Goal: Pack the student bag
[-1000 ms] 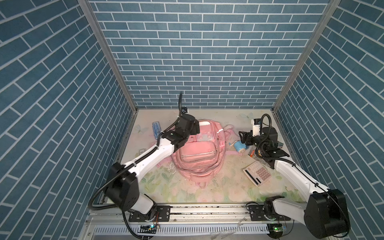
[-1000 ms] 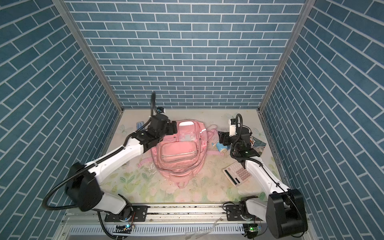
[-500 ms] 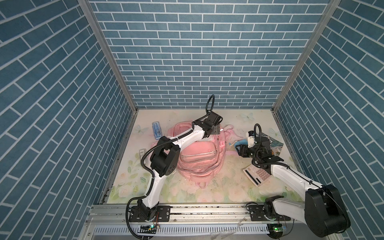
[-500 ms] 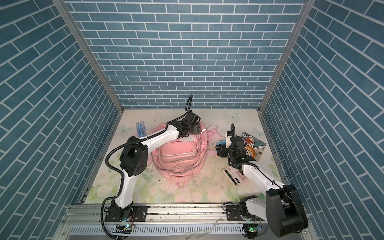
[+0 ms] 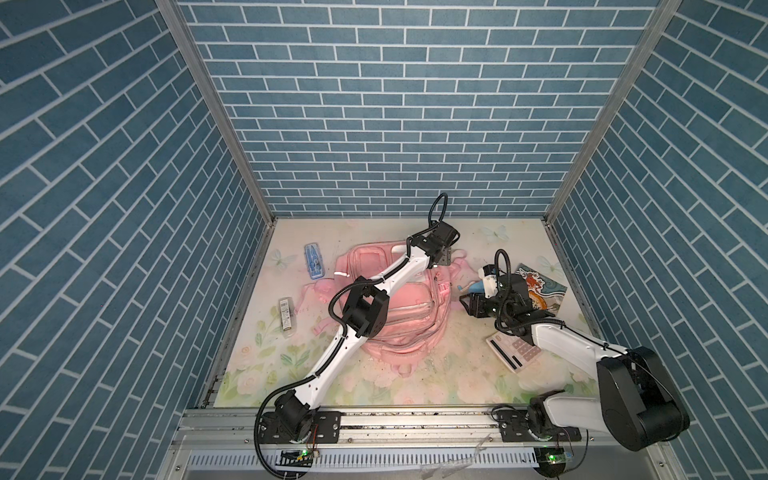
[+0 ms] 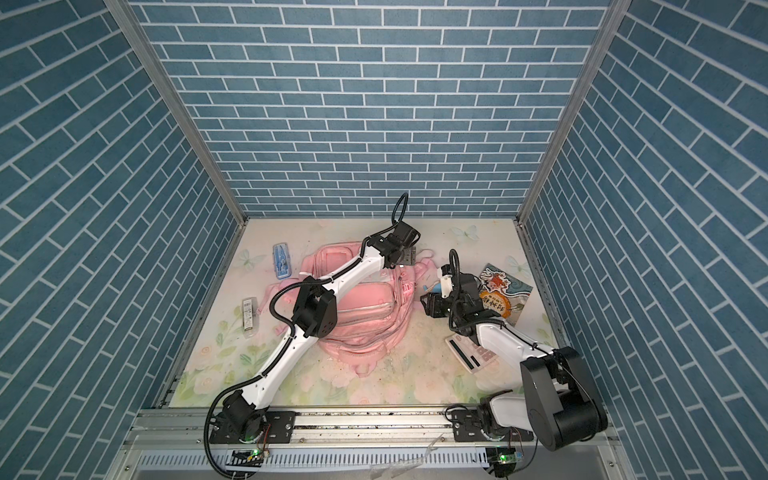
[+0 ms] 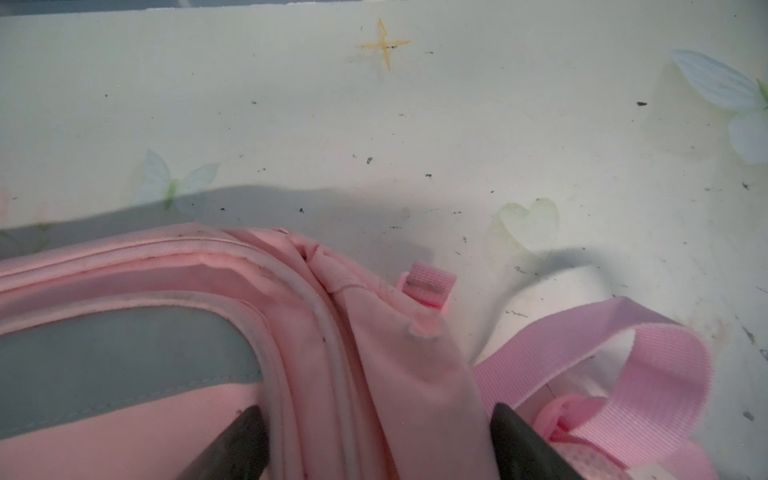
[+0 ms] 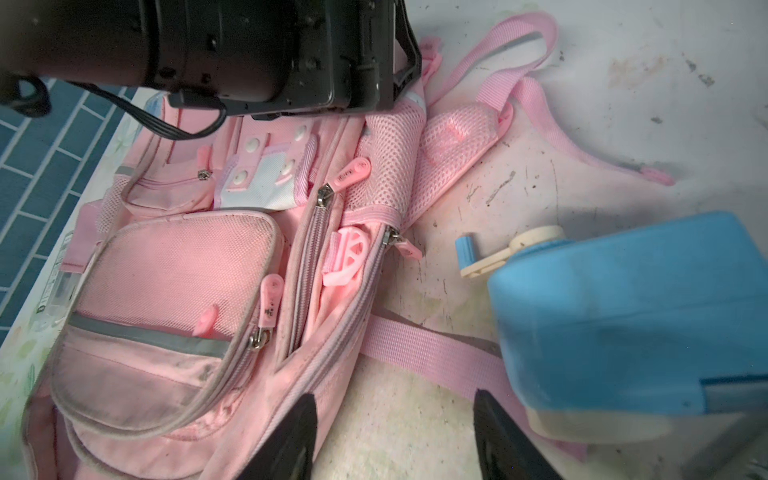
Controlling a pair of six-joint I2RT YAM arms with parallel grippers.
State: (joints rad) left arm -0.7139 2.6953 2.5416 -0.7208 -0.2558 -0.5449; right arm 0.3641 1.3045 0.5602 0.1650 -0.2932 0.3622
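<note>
No word or number reads clearly anywhere. The book (image 6: 509, 291), far right on the table (image 6: 374, 374), carries a round orange badge with a few dark characters, too small to make out. The small box (image 5: 286, 314) at the left has a white label with fine print and what looks like a barcode, all illegible. On the bag (image 8: 166, 266), a pink zip pull (image 8: 352, 171) bears tiny raised lettering that cannot be read. The calculator (image 5: 515, 348), near right, shows keys without legible marks. A yellow cross (image 7: 383, 43) is drawn on the table.
</note>
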